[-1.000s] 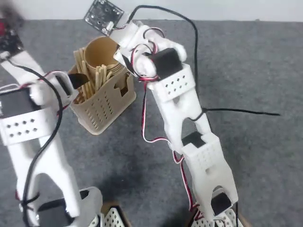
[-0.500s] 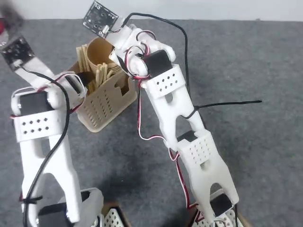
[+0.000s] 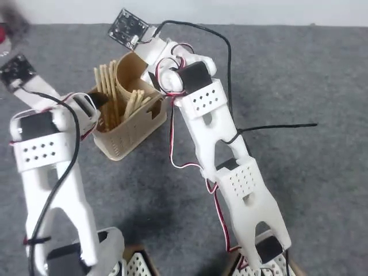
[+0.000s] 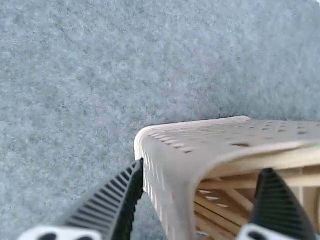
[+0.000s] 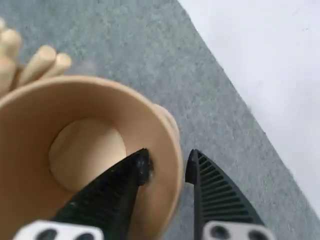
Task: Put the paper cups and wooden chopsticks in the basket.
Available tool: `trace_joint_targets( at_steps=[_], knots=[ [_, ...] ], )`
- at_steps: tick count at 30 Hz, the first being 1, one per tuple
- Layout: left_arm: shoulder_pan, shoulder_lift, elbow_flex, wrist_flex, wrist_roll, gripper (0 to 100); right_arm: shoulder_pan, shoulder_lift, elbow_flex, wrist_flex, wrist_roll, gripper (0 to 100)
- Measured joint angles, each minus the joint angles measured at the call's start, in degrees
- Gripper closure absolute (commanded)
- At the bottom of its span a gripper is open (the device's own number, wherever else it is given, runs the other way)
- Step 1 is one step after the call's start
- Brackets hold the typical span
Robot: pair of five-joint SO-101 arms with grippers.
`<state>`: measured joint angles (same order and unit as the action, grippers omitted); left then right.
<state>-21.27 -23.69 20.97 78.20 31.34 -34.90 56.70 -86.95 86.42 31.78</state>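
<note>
A beige perforated plastic basket (image 3: 129, 137) stands on the grey carpeted counter (image 3: 299, 75) between the two white arms. A bundle of pale wooden chopsticks (image 3: 108, 86) stands upright in it, their ends poking above the rim. The left claw (image 4: 202, 170) is spread wide across one corner of the basket, with one ribbed black finger outside the wall and the other over the inside, where more sticks lie crossed. At the far side of the basket a tan paper cup (image 3: 127, 66) sits mouth up, leaning a little, with chopstick tips just beside it. The right claw (image 5: 167, 161) is part open around the cup's rim, one finger inside the cup and one outside. The lower part of the cup is hidden by the basket wall and the sticks, so whether it is one cup or several nested cannot be told. The basket floor is hidden too. A thin black cable (image 3: 276, 127) trails across the counter to the right. Beyond the counter's far edge runs a plain white wall (image 3: 259, 10).
</note>
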Motion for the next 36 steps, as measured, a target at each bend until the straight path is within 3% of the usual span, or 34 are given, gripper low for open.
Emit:
trace_joint_targets(
  at_steps=[3, 10, 18, 29, 36],
  knots=[
    [-0.1, 0.0, 0.0, 0.0, 0.0, 66, -0.6, 1.0, -0.8, 1.9, 3.6, 99.8],
    [0.2, -0.1, 0.1, 0.1, 0.0, 66, -0.5, 1.0, -1.8, 2.9, 6.9, 99.1],
    [3.4, -0.2, 0.1, 0.2, 0.0, 66, 0.0, -1.8, -6.1, 12.3, 6.9, 99.1],
    [8.3, -0.1, 0.1, -2.8, 0.0, 66, 4.7, -28.0, 28.7, 13.9, 4.0, 99.1],
    [12.5, 0.0, -0.7, -2.8, 0.0, 66, 8.4, -36.2, 37.7, 14.2, -0.3, 99.1]
  ],
)
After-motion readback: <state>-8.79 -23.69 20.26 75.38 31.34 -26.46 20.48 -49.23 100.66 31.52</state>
